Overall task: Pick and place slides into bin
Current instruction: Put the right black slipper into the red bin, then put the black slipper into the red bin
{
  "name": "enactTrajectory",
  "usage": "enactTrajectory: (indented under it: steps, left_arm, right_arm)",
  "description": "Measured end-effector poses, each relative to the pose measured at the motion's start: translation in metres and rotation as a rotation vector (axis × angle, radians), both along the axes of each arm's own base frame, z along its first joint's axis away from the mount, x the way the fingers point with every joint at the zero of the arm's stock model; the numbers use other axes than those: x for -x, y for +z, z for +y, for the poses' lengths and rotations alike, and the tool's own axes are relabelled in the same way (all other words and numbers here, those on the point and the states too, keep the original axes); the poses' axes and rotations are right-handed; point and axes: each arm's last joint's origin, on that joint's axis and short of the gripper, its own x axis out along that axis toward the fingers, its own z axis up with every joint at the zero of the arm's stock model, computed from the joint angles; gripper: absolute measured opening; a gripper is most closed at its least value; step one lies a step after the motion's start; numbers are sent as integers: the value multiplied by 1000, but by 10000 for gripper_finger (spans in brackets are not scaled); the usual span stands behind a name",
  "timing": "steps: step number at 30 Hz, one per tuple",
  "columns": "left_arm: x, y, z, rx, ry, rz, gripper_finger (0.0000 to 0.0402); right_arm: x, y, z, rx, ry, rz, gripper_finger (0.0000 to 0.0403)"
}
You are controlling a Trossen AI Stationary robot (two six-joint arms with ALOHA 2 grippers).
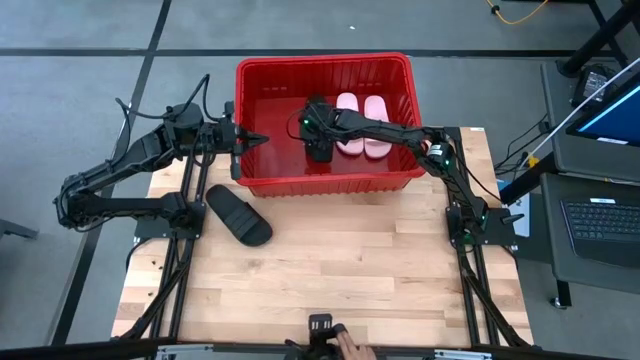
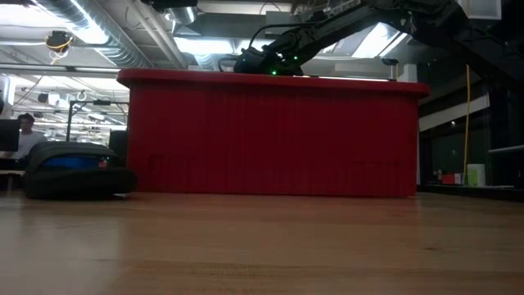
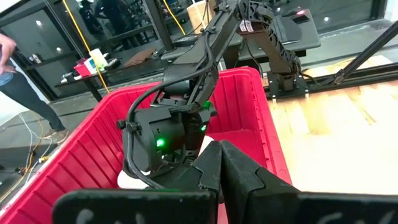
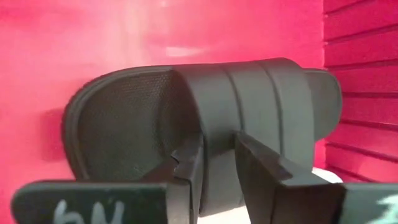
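The red bin [image 1: 400,75] stands at the table's far side. Two pale pink slides [image 1: 360,125] lie side by side in it. My right gripper [image 1: 320,135] reaches into the bin from the right and is partly open over a black slide [image 4: 186,112], left of the pink pair. The second black slide [image 1: 238,215] lies flat on the table in front of the bin's left corner; it also shows in the low view [image 2: 78,170]. My left gripper [image 1: 255,140] is shut and empty, hovering at the bin's left wall [image 3: 74,162]. Over the black slide's wide strap [image 4: 217,134] my right gripper has parted its two fingers [image 4: 186,168], which come from above and point down. The footbed [image 4: 124,124] faces the camera. Whether the slide touches the bin's floor, I cannot tell.
The bin [image 2: 270,135] fills the middle of the low view, with my right arm [image 2: 270,57] above its rim. Bare wooden table [image 1: 350,270] lies in front of the bin. A person's hand [image 1: 350,347] shows at the near edge.
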Motion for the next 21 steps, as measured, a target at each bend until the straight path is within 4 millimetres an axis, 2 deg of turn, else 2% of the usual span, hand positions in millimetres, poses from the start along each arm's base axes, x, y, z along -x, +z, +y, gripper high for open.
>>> enactTrajectory:
  steps: [6,16,21]
  left_arm:
    - [0,0,-1,4,-22,-2,2]
    - [-1,0,-3,17,-94,-9,2]
    - [-1,0,-3,17,-94,-9,2]
  right_arm:
    - [1,0,-2,-33,-31,-30,102]
    - [0,0,-3,-27,-42,-44,188]
    - [0,5,-3,-37,-78,-73,210]
